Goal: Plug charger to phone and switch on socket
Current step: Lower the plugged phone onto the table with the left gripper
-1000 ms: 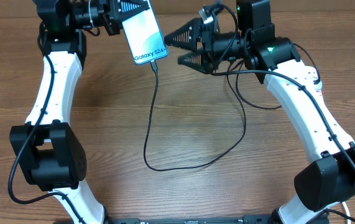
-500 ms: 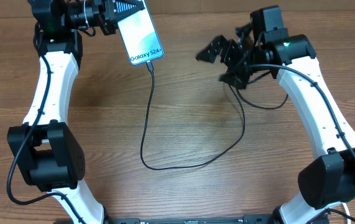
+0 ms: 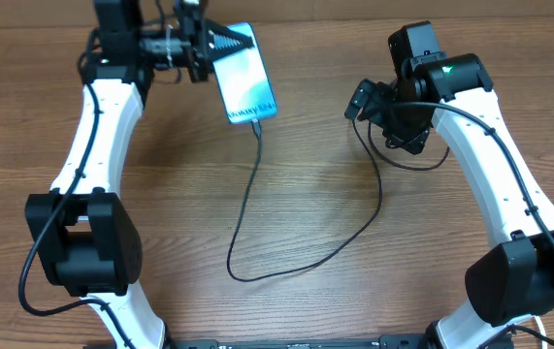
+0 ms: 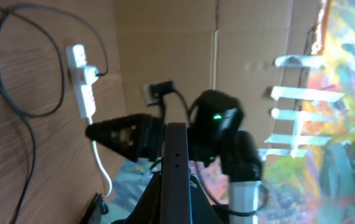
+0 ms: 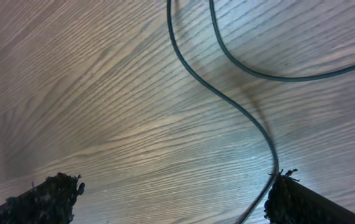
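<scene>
Gripping the phone by its upper end, the left end effector sits at 11 o'clock over the table, fingers pinched on the handset. The phone's screen is lit pale blue and its text is blurred. Its lower end is angled toward 5 o'clock.

- The charger meets the phone's lower edge. It runs down toward 6 o'clock, bends back near the table's middle, then sweeps up to 2 o'clock, where it loops beneath the right arm.
- The right end effector is at 1 o'clock, well apart from the phone and pointing down at the table. From overhead its fingers are foreshortened.

Left wrist view:
- The charger's loops lie at 9 o'clock on the wood.
- The socket lies at 10 o'clock. One strand of the charger reaches it. I cannot tell how the switches are set.
- The white cord trails off its lower end.
- The phone is seen edge-on at centre, clamped from below.

Right wrist view:
- The right end effector is spread wide, with one fingertip low at each side and nothing between them.
- The charger lies on bare wood below, one strand curving to the right-hand finger.
</scene>
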{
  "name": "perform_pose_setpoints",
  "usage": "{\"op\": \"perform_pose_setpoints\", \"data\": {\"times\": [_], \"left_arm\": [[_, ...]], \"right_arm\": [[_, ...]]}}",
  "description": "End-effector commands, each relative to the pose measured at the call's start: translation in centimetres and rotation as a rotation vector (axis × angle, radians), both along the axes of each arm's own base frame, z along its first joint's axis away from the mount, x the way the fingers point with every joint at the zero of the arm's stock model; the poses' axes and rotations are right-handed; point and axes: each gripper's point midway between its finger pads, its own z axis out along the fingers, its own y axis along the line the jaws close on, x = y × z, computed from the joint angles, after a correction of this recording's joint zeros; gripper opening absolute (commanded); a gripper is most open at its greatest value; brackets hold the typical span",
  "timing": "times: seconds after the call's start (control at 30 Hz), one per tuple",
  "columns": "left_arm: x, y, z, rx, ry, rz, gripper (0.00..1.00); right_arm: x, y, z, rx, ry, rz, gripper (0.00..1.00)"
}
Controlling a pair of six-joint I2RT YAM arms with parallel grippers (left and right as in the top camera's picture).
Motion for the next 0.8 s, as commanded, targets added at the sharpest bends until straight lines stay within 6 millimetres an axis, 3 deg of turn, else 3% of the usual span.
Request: {"op": "perform_pose_setpoints", "data": {"times": [0.0, 0.27, 0.5, 0.73, 0.77], "left_arm": [[-0.4, -1.1, -1.2, 0.111, -0.217, 0.031, 0.04], [-2.6, -1.5, -10.6, 0.557, -0.066, 0.077, 0.04], [-5.0, -3.6, -15.0, 0.795, -0.036, 0.008, 0.04], [-6.2, -6.6, -18.7, 0.861, -0.022, -0.077, 0.04], [-6.3, -7.0, -20.1, 0.87, 0.003, -0.095, 0.04]], "right_arm": [[0.5, -0.6, 0.8, -0.031, -0.038, -0.008, 1.0], [0.7, -0.6, 0.9, -0.029, -0.047, -0.008, 1.0], [0.9, -0.5, 1.0, -0.027, -0.057, -0.009, 1.0], [0.8, -0.5, 1.0, -0.028, -0.052, -0.008, 1.0], [0.8, -0.6, 0.9, -0.028, -0.049, -0.008, 1.0]]}}
